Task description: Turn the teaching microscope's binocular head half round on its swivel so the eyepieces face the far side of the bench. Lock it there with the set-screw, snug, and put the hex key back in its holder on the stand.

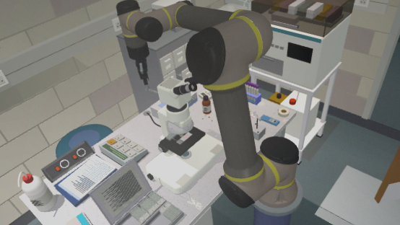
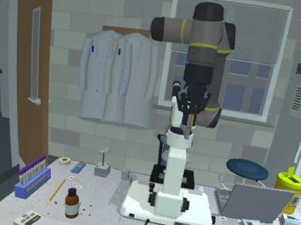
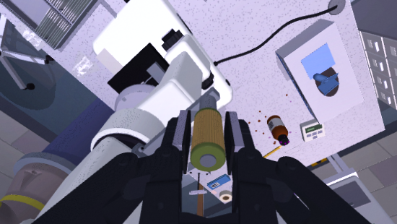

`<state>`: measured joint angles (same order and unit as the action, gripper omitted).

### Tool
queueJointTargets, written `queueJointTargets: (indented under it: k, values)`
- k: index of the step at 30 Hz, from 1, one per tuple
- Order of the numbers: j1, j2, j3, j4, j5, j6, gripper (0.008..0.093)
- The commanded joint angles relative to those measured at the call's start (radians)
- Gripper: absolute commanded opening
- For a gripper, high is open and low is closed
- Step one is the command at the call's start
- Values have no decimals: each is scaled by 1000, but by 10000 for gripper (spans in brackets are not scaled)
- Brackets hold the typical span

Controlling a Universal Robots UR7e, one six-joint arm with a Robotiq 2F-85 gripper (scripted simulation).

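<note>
The hex key's tan knurled handle (image 3: 206, 137) with its green end sits between the fingers of my gripper (image 3: 205, 141), which is closing around it but has no grip on it. The handle stands at the back of the white microscope's binocular head (image 1: 173, 90), and the key's tip is hidden behind it. My gripper (image 1: 144, 77) hangs beside the head on the wall side. The black eyepieces (image 1: 185, 87) point toward the arm's base. The microscope stand (image 2: 169, 181) rises from its white base in the middle of the bench.
A tube rack (image 2: 32, 175) stands at the bench end near a brown bottle (image 2: 71, 202), a pencil (image 2: 56, 190) and a tape roll (image 2: 64, 160). A laptop (image 1: 124, 191), a calculator (image 1: 122, 147) and a clipboard (image 1: 85, 176) crowd the other end.
</note>
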<state>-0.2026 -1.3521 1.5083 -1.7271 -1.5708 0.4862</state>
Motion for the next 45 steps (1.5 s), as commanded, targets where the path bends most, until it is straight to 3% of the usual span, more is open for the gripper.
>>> queueJointTargets:
  k: [1, 27, 36, 45]
  values:
    - [0, -1, 0, 0, 0, 0, 319]
    - [0, -1, 0, 0, 0, 0, 240]
    - [0, -1, 0, 0, 0, 0, 80]
    - [0, -1, -1, -1, 0, 0, 80]
